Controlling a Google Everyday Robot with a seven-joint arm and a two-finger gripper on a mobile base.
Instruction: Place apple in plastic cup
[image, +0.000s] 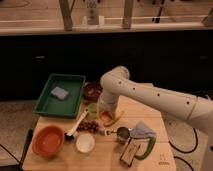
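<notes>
dim, warm, lit from above; faint sheen on the light wooden table (106, 157), blackness beyond its far edge; shadowed gripper (107, 116) low over the table's middle.

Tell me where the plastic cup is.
In the camera view the plastic cup stands left of centre, between the dark red bowl behind and the grapes in front; the gripper hangs right of it, at the apple.
</notes>
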